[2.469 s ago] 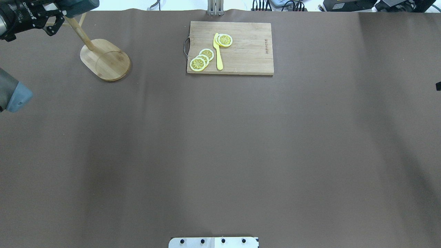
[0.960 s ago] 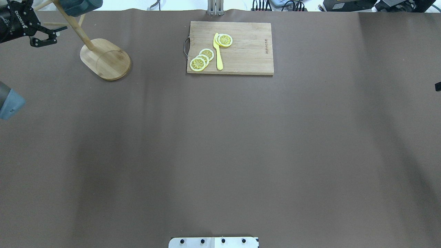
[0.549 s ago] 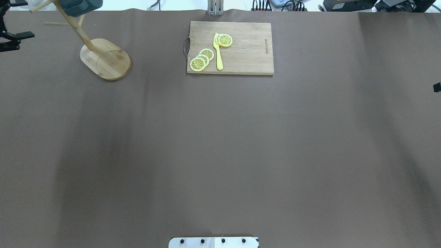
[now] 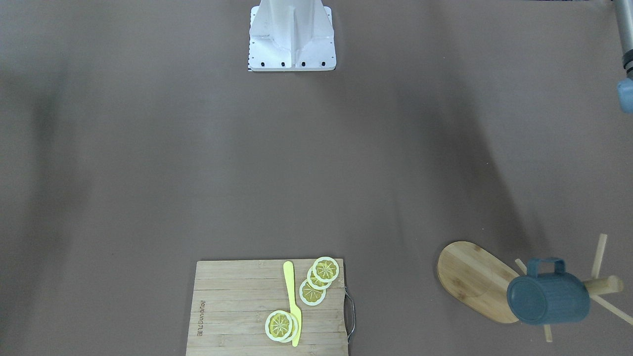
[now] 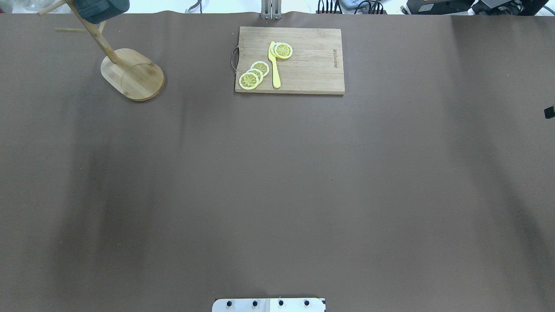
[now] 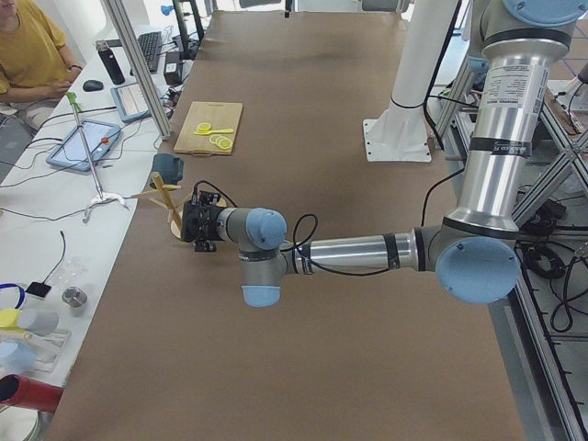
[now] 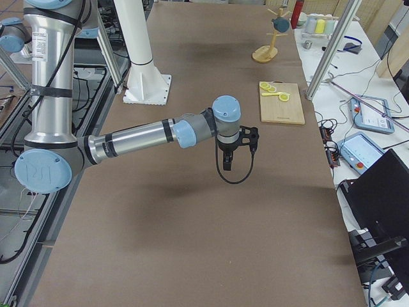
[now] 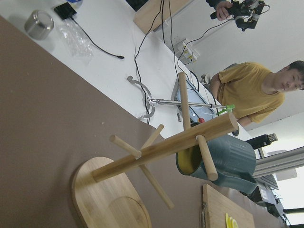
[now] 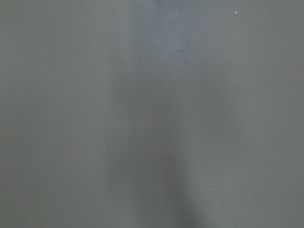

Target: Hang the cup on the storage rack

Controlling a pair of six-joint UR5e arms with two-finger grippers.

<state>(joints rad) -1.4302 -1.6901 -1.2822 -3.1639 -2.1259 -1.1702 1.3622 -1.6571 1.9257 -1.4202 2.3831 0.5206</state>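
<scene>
The dark blue-grey cup [image 4: 549, 296] hangs with its mouth over a peg of the bamboo storage rack [image 4: 474, 279], apart from both grippers. It also shows at the far left in the overhead view [image 5: 102, 6], above the rack's oval base [image 5: 132, 74]. In the left wrist view the cup [image 8: 223, 159] shows its yellow inside behind the rack's post [image 8: 166, 147]. My left gripper [image 6: 195, 220] is a little short of the rack [image 6: 168, 204]; it is open. My right gripper [image 7: 230, 160] hovers over bare table, open.
A bamboo cutting board [image 5: 303, 73] with lemon slices [image 5: 253, 74] and a yellow knife [image 5: 274, 65] lies at the far middle. The robot's white base [image 4: 292, 37] stands at the near edge. A person in yellow [image 8: 249, 92] sits beyond the table's far side.
My left gripper has drawn back leftward from the rack and gone out of the overhead view. The cup stays hanging on the rack. Nothing else moved.
</scene>
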